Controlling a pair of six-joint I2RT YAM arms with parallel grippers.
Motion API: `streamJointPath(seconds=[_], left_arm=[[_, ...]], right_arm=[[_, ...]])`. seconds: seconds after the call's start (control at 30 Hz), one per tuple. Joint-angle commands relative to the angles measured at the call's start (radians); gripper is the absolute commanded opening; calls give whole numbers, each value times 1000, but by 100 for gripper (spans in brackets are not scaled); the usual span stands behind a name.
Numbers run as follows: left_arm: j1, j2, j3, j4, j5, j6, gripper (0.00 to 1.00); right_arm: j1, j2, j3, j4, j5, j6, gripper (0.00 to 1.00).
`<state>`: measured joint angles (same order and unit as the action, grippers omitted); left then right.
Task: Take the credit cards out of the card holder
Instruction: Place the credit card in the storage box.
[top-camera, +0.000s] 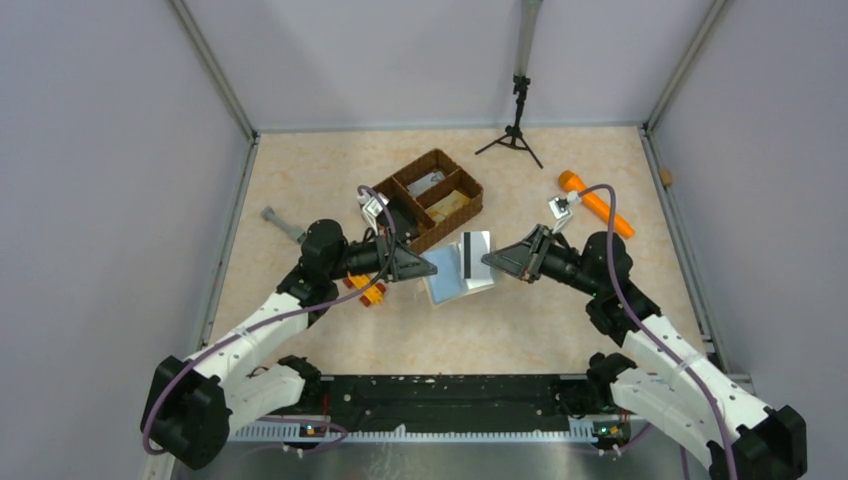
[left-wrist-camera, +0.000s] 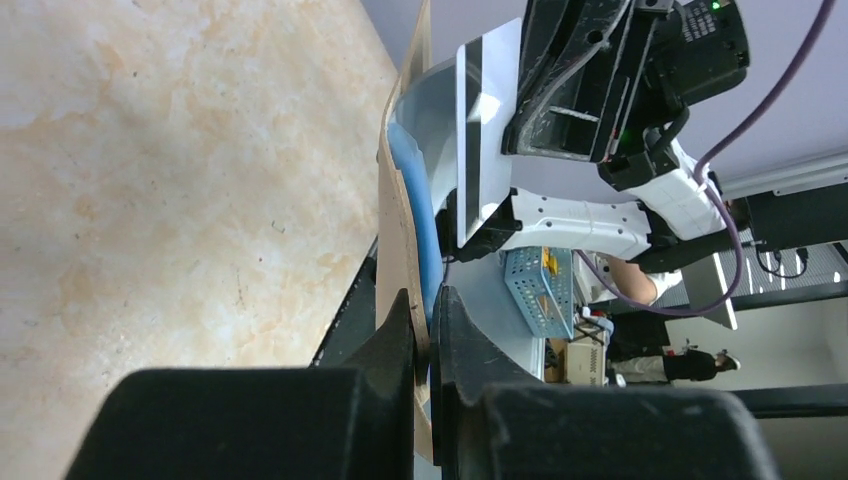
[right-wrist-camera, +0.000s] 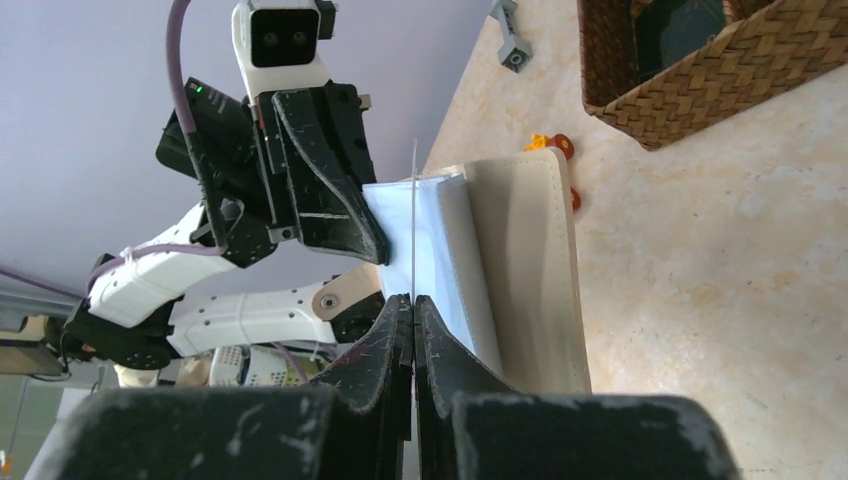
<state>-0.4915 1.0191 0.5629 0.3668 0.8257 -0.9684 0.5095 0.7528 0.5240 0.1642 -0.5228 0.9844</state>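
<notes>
Right gripper (right-wrist-camera: 412, 300) is pinched on a card (right-wrist-camera: 413, 215) standing partly out of the holder (right-wrist-camera: 520, 260). Left gripper (left-wrist-camera: 424, 305) clamps the holder by its edge, between the arms, near the tray (top-camera: 460, 222). Best to pull straight along the pocket with the left grip firm, so the card does not bend. Whether more cards sit inside is hidden; the right wrist sees the card edge-on only.
</notes>
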Motion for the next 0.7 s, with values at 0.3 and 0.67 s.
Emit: streamJointPath(seconds=[0.3, 0.67], left_arm=[[71, 70, 128, -506, -178, 184, 0], [53, 2, 124, -708, -345, 369, 0]], right_arm=[[-7, 176, 127, 213, 156, 62, 0], [36, 590, 228, 396, 435, 151, 0]])
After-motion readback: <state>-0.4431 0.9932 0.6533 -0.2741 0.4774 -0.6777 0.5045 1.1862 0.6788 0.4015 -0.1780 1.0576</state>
